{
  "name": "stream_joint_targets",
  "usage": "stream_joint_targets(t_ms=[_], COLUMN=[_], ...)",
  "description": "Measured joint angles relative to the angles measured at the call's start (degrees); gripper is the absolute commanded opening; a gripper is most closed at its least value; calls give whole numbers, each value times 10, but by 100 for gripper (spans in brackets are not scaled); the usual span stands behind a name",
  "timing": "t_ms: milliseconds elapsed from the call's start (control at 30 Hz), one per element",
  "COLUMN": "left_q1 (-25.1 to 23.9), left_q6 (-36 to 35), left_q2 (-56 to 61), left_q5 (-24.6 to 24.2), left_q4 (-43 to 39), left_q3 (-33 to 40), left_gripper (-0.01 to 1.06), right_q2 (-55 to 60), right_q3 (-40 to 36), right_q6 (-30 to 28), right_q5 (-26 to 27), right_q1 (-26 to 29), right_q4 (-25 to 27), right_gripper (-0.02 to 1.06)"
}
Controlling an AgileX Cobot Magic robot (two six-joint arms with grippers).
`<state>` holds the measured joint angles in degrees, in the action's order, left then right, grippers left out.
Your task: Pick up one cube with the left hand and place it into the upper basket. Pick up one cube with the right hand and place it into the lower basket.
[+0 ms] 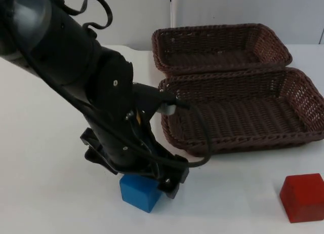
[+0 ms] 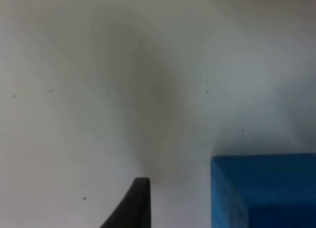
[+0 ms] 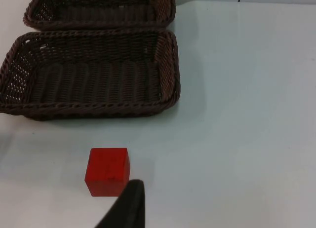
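Left gripper [image 1: 152, 186] low over blue cube [image 1: 139, 192] on white table [image 1: 45, 158] for pickup, fingers open; right gripper [image 3: 129, 204] waiting above red cube [image 3: 107, 171], baskets empty.

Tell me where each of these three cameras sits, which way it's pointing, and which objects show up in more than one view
Top view: fixed above, looking down and forward over the white table; the left arm reaches to the blue cube, left gripper at it.
Left wrist view: on the left wrist, close to the table, facing the blue cube; one black fingertip shows.
Right wrist view: on the right wrist, facing the red cube and both baskets; one fingertip shows.
Shared: top and right wrist views share the red cube, upper basket and lower basket.
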<state>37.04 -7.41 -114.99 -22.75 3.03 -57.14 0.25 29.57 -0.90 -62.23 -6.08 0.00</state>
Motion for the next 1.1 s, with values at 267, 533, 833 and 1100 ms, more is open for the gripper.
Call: stream_joint_targets(t_ms=[267,533,833,1100], left_q1=[0,0,0,0], left_q6=[0,-1,-1,-1], left_q2=[-8,-8,59,165], left_q5=[-5,-34,-74,-83], left_q4=[0,-3,-12,-30], left_q3=[0,-2,-2,-2], left_gripper=[74,0,0,0], right_q2=[0,0,0,0], right_q3=[0,0,0,0], right_q6=[0,0,0,0], right_q5=[0,0,0,0], right_q1=[0,0,0,0], right_q4=[0,0,0,0], right_gripper=[105,105,105,105])
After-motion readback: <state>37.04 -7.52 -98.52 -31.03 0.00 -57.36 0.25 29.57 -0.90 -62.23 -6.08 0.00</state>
